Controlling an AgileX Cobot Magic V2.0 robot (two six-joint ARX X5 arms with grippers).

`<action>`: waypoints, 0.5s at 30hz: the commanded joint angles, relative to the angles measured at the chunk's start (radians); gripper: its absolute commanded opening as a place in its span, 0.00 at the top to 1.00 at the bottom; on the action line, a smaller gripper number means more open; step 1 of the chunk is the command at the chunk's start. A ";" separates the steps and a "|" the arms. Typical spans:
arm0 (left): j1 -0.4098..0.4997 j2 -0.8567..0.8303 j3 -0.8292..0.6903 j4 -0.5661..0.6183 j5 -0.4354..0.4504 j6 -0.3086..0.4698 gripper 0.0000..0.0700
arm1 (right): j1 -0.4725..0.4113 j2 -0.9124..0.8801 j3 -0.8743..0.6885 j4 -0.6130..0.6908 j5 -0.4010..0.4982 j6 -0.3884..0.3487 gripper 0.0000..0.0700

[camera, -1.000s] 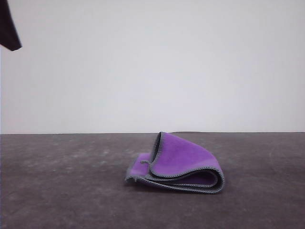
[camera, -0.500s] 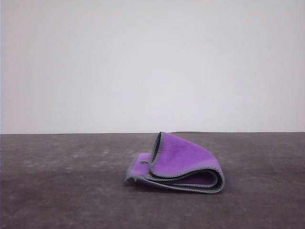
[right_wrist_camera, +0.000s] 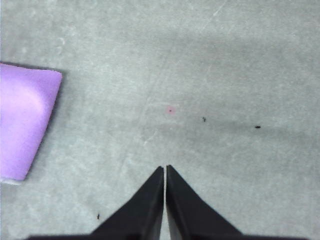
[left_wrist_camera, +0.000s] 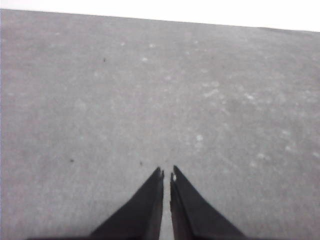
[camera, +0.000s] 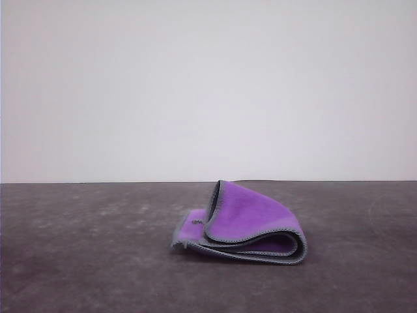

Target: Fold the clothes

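The clothes [camera: 244, 225], a small purple cloth with grey stitched edging, lie folded over in loose layers on the dark grey table [camera: 78, 261], a little right of centre in the front view. In the right wrist view a purple corner of the clothes [right_wrist_camera: 22, 120] lies off to the side of my right gripper [right_wrist_camera: 165, 170], which is shut with nothing in it above bare table. My left gripper [left_wrist_camera: 166, 172] is shut and empty too, hovering over bare grey tabletop.
A plain white wall [camera: 208, 85] rises behind the table's far edge. Grey tabletop [left_wrist_camera: 150, 90] stretches out around both grippers, with small specks and a pink dot [right_wrist_camera: 171, 110] on it.
A dark arm part at the top left of the front view one second ago has left the picture. The cloth has not moved.
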 commanded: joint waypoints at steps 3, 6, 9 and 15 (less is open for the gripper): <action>0.003 -0.021 -0.021 -0.003 -0.006 -0.001 0.98 | 0.000 0.007 0.012 0.007 0.000 0.000 1.00; 0.010 -0.025 -0.022 -0.002 -0.006 0.002 0.98 | 0.000 0.007 0.012 0.008 0.000 0.000 1.00; 0.019 -0.025 -0.022 -0.001 -0.005 -0.008 0.98 | 0.000 0.007 0.012 0.008 0.000 0.000 1.00; 0.072 -0.025 -0.022 0.000 -0.003 -0.028 0.98 | 0.000 0.007 0.012 0.008 0.000 0.000 1.00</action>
